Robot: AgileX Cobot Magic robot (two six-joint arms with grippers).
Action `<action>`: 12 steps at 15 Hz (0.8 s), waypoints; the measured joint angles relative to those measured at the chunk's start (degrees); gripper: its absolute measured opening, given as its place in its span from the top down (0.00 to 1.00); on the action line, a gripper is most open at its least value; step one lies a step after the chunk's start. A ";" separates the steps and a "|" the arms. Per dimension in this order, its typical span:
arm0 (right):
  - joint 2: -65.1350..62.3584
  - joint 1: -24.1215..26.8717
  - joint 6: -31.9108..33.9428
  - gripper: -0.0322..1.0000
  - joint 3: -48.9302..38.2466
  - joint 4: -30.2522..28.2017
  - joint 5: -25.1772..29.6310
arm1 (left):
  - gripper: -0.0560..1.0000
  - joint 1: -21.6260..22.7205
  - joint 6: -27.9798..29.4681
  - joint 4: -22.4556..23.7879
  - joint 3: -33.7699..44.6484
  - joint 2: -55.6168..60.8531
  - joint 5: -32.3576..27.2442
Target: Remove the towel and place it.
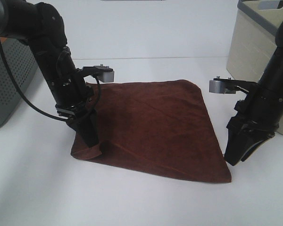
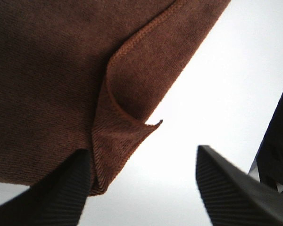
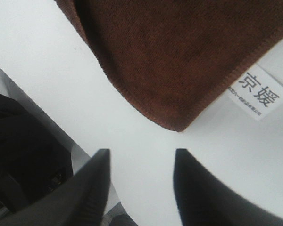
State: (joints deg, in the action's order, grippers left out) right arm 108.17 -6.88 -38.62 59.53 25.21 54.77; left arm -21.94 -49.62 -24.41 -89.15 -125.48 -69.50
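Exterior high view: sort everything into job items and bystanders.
Job: towel; left hand at its folded corner; right hand by another corner.
Bystanders: grey perforated bin; beige basket; white table.

Towel, grey bin, cream bin on white table

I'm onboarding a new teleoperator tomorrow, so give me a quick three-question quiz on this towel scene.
1. Which corner of the towel is curled over? A: the one by the left jaws; B: the one by the right jaws; C: the far one.
2. True or false: the right jaws are shut on the towel.
3. Fill in: the white tag shows in the ___ wrist view.
Key: 1 A; 2 false; 3 right.
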 joint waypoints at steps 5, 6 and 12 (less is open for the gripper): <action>-0.69 0.00 7.56 0.36 0.17 0.11 0.86 | 0.22 0.00 1.83 -2.92 0.00 0.00 0.00; -1.43 0.00 8.71 0.36 0.74 0.06 1.78 | 0.22 0.00 2.18 -4.18 0.00 0.00 0.00; -9.00 0.00 19.08 0.36 13.75 0.17 3.55 | 0.23 -0.23 17.48 0.29 -13.64 0.63 0.00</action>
State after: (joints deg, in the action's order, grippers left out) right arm 99.18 -6.88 -19.54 73.28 25.38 58.33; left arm -22.17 -32.14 -24.12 -102.79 -124.85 -69.50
